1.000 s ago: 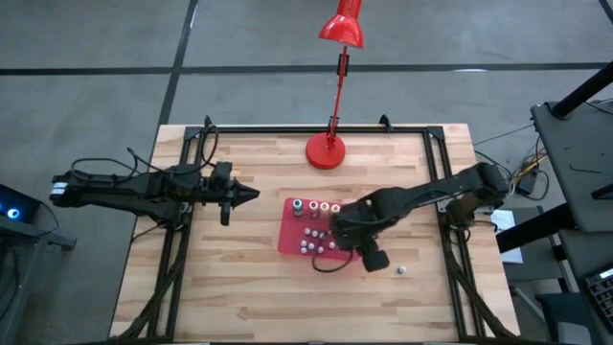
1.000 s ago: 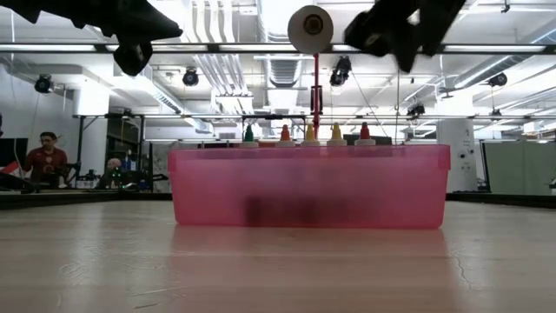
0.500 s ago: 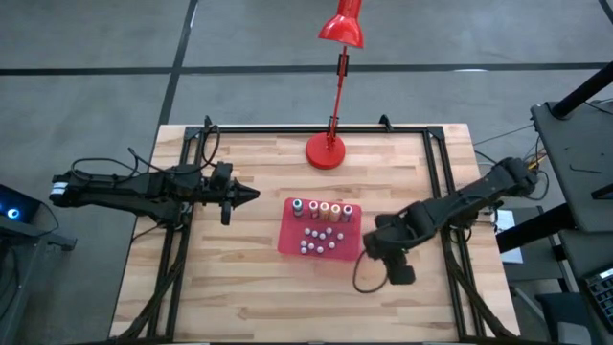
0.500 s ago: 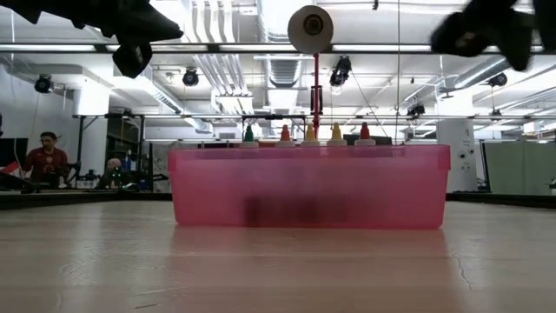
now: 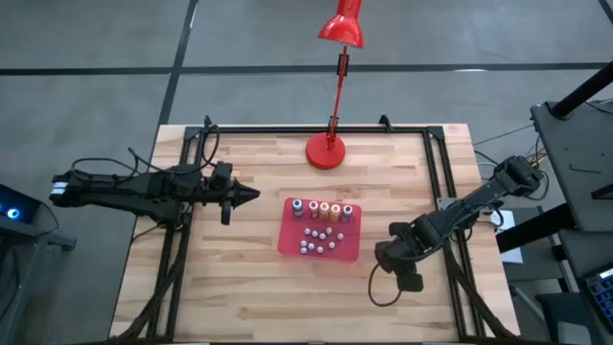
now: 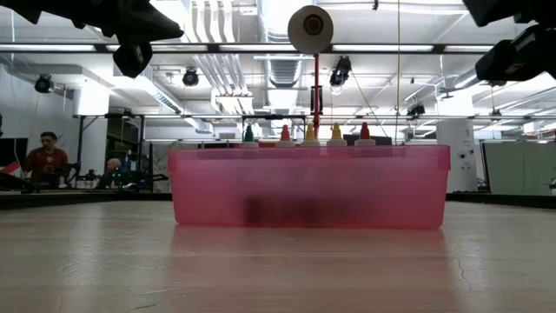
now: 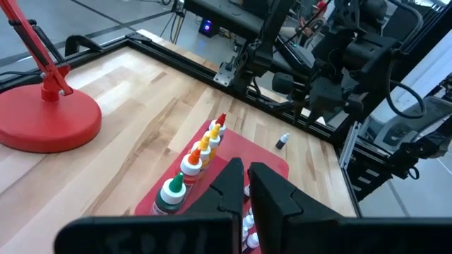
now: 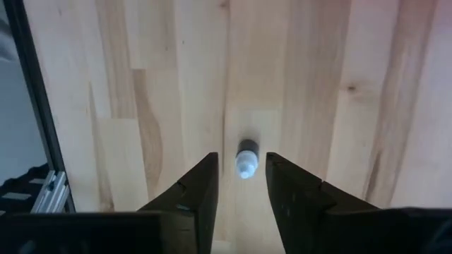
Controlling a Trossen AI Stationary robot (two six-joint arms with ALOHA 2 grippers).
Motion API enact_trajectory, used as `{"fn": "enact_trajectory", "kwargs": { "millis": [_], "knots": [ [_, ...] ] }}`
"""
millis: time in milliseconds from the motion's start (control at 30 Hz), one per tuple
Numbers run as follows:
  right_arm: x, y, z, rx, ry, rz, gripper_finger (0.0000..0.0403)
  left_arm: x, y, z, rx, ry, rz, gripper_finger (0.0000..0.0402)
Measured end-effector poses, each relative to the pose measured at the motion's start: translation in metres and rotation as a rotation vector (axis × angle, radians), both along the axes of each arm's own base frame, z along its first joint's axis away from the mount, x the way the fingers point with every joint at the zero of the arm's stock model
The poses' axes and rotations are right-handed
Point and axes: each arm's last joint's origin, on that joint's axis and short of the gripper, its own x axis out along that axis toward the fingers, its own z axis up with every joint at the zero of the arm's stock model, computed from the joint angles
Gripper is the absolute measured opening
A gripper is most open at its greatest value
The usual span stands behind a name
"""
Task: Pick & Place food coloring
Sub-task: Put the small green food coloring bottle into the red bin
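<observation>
Right now my right gripper point(image 8: 240, 185) hangs over a lone food coloring bottle point(image 8: 246, 159) standing on the bare table point(image 5: 239, 297), fingers parted, gripping nothing. Five larger bottles point(image 5: 322, 208) and several small ones stand inside the red tray point(image 5: 289, 240). My left gripper point(image 5: 251, 194) waits closed, empty, left of the tray.

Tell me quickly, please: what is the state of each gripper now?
Left gripper: closed, holding nothing, raised left of the red tray.
Right gripper: open, empty, above a small bottle standing on the table.
</observation>
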Motion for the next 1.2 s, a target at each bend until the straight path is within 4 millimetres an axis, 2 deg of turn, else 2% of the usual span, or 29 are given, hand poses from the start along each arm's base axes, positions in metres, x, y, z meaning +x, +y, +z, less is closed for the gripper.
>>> {"fn": "enact_trajectory", "kwargs": {
  "millis": [233, 500, 700, 1000, 1200],
  "knots": [
    [-0.01, 0.012, -0.003, -0.043, -0.014, 0.013, 0.0153, 0.0, 0.0, 0.0, 0.0, 0.001, 0.0, 0.0],
    [-0.028, 0.031, -0.006, -0.07, -0.028, 0.103, 0.0192, 0.0, 0.0, 0.0, 0.001, 0.001, -0.001, 0.0],
    [-0.04, 0.036, -0.019, -0.104, -0.023, 0.132, 0.0195, 0.0, 0.0, 0.0, 0.001, 0.001, 0.0, 0.0],
    [-0.047, 0.029, -0.047, -0.129, -0.034, 0.138, 0.0194, 0.0, 0.0, 0.0, -0.001, 0.001, 0.0, 0.0],
    [-0.05, 0.026, -0.059, -0.119, -0.048, 0.14, 0.0192, 0.0, 0.0, 0.0, -0.001, 0.001, 0.0, 0.0]
  ]
}}
